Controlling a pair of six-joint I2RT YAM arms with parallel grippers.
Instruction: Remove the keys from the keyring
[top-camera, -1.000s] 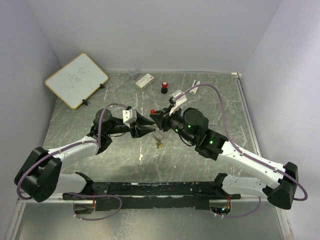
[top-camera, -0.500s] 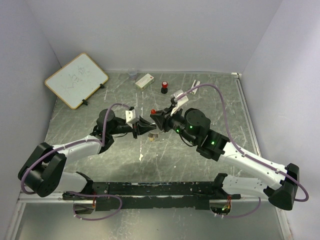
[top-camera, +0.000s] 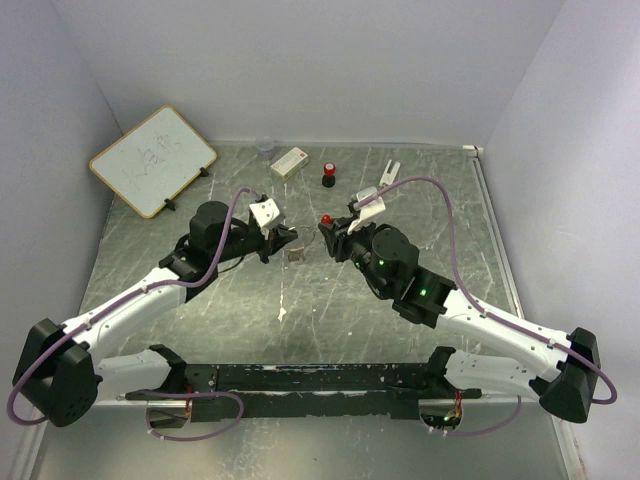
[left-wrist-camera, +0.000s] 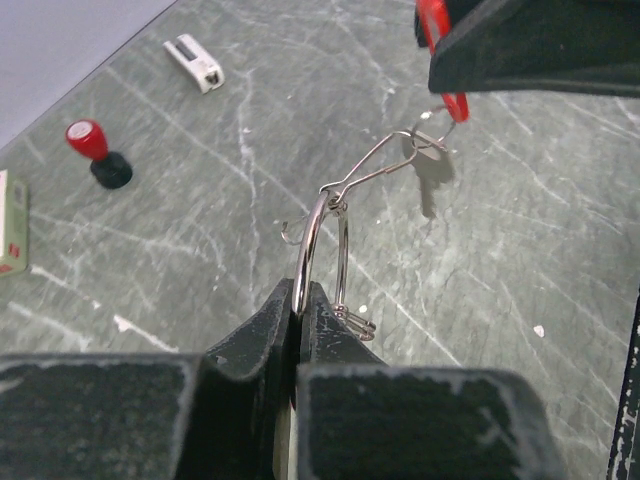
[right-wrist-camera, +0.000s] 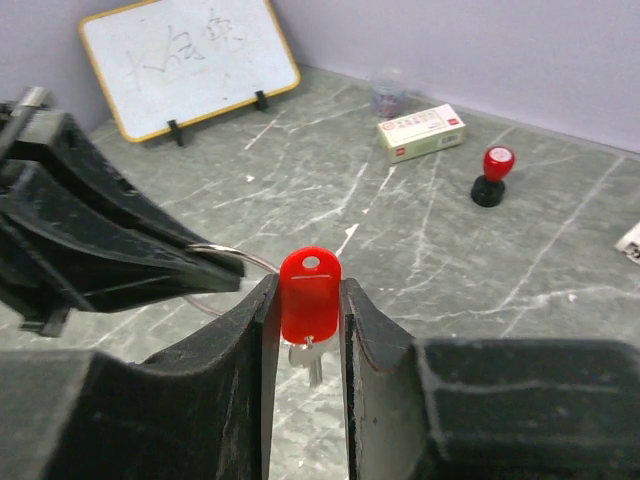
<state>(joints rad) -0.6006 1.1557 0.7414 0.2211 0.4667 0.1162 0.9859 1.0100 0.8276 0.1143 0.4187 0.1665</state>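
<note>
Left fingers (left-wrist-camera: 262, 335) pinched tight on the thin round silver wire keyring (left-wrist-camera: 308, 245), which juts past their tips. Right fingers (right-wrist-camera: 240, 340) clamp the red plastic-headed key (right-wrist-camera: 309, 290) (head upright btwn them), w/ a small silver metal key (left-wrist-camera: 430, 178) dangling beneath, above the grey surface (left-wrist-camera: 200, 120).

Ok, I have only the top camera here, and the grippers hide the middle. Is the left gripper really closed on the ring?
Observer: Yes. In the left wrist view the left gripper is shut on the wire of the ring, which stands upright between its tips.
Operator: And the right one, what does it hold?
Observer: The right gripper clamps the red key by its plastic head.
Operator: Does anything hang under it?
Observer: Yes, a silver key hangs just below the red one, and both are joined to the ring.
</note>
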